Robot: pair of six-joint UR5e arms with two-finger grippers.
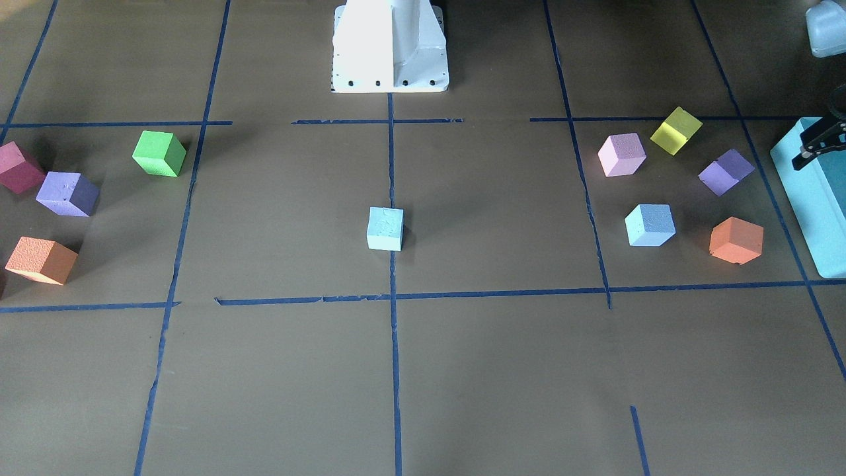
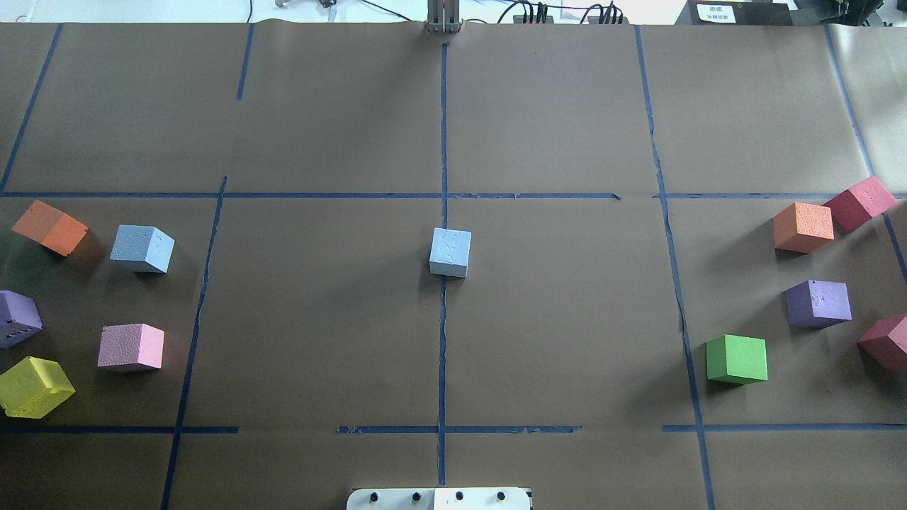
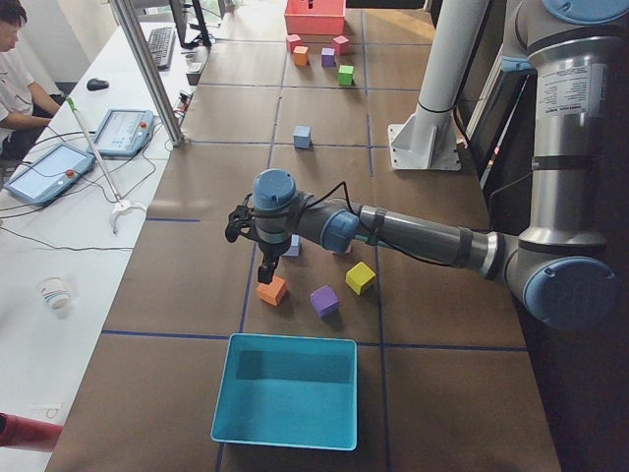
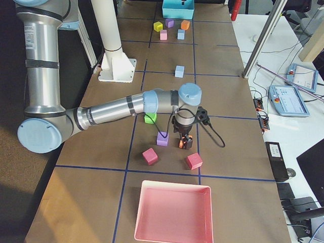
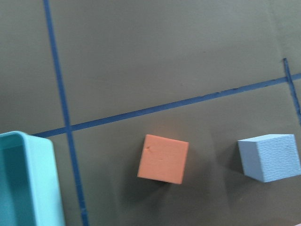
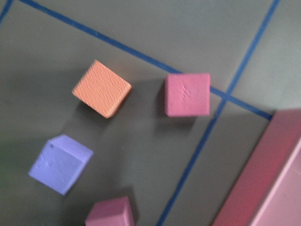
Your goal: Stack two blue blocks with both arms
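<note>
One blue block (image 2: pixel 450 252) lies at the table's middle on the centre tape line, and also shows in the front-facing view (image 1: pixel 385 229). The second blue block (image 2: pixel 142 248) lies among the cubes on my left side; the left wrist view shows it (image 5: pixel 269 157) beside an orange cube (image 5: pixel 163 158). My left gripper (image 3: pixel 266 276) hangs just above that orange cube; I cannot tell whether it is open or shut. My right gripper (image 4: pixel 183 143) hangs over the cubes on my right side, above an orange cube (image 6: pixel 101 88); I cannot tell its state.
A teal box (image 3: pixel 285 388) stands at my far left, a pink tray (image 4: pixel 172 212) at my far right. Purple, pink and yellow cubes (image 2: pixel 32 386) lie near the left blue block. Green (image 2: pixel 737 359), purple and maroon cubes lie on the right. The white pedestal (image 1: pixel 390 46) stands at the near edge.
</note>
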